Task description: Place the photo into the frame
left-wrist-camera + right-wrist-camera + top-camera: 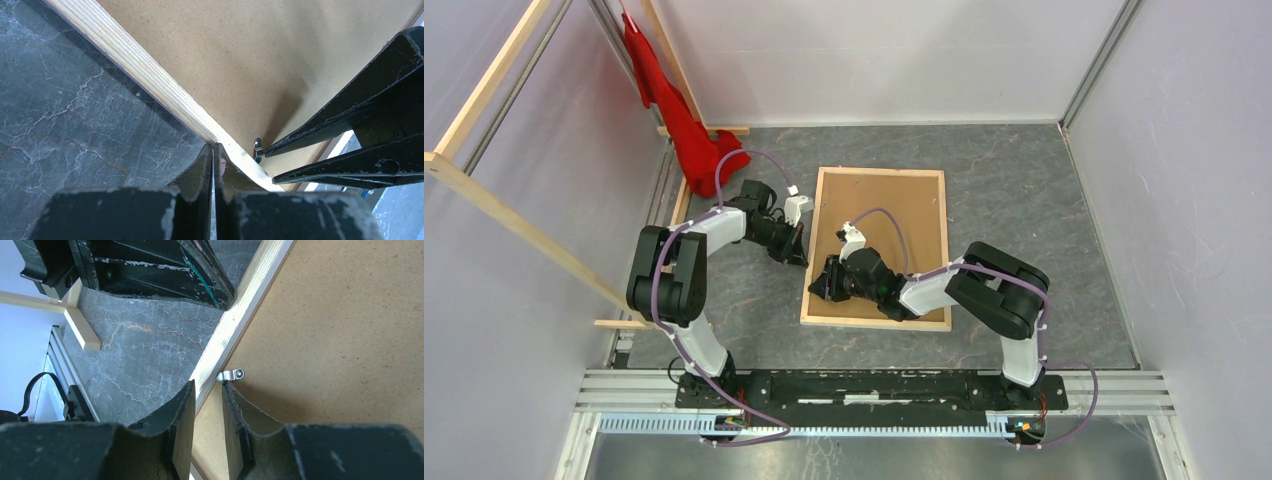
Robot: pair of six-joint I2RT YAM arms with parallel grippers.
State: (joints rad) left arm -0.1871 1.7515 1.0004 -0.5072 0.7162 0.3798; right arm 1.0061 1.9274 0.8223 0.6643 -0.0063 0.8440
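Note:
The frame [882, 171] lies flat mid-table, pale wood face up, with the brown backing board [894, 215] inside it. The photo is hidden. My left gripper [799, 255] is shut, its tips [214, 146] touching the outer side of the frame's left rail [150, 75]. My right gripper [819, 283] is over the same rail further forward, narrowly open [208, 385]. One finger is over the rail [250, 295], and the other tip touches a small metal clip [231, 375] on the board [340, 340]. The clip [258, 148] also shows in the left wrist view.
A red cloth [674, 110] hangs at the back left. Long pale wooden beams [514, 220] slant along the left wall, one end [82, 327] resting on the table at its left edge. White walls enclose the grey table; an aluminium rail [874, 385] runs along the front.

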